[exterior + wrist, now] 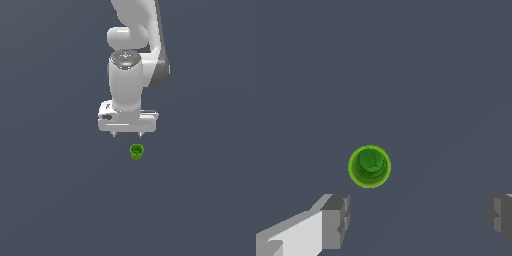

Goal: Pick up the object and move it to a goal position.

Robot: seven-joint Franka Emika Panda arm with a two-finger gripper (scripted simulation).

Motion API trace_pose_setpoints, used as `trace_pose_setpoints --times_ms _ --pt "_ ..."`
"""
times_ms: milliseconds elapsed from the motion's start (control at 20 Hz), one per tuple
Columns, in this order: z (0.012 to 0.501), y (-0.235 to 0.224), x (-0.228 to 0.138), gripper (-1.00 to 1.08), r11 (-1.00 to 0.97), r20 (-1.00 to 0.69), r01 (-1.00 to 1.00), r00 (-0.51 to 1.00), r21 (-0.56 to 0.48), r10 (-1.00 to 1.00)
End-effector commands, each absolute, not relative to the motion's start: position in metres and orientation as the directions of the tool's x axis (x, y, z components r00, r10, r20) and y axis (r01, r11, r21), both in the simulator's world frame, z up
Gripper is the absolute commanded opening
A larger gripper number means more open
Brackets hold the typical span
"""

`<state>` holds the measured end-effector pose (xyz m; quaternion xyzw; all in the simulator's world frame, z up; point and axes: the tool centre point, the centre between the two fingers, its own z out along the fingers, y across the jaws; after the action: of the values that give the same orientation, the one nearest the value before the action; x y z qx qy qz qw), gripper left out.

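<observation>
The object is a tiny bright green cup-like cylinder (136, 151) with a hollow top, standing upright on the dark grey surface. In the wrist view the green cup (369, 166) shows from above, its hollow open towards the camera. My white gripper (127, 134) hangs above the surface, pointing down, with its two short fingertips spread apart. The cup stands just in front of it and slightly toward the exterior view's right, not between the fingers. In the wrist view the gripper (416, 217) is open and empty, with the grey pads (336, 220) wide apart.
The flat dark grey surface (55, 200) fills both views. The white arm (131, 60) rises behind the gripper to the top of the exterior view. No other object or goal marker shows.
</observation>
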<state>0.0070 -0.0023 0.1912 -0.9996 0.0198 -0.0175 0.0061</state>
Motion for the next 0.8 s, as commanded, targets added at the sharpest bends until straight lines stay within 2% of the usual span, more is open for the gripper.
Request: trace_pose_setpoints --times_ms 0,750 --pt "0.1912 -0.0023 0.0070 1.00 -0.999 0.035 -0.039 0.999 -0.013 -0.040" --pt "0.1977 0.0018 0.0140 1.00 -0.999 0.035 -0.031 0.999 -0.025 -0.032"
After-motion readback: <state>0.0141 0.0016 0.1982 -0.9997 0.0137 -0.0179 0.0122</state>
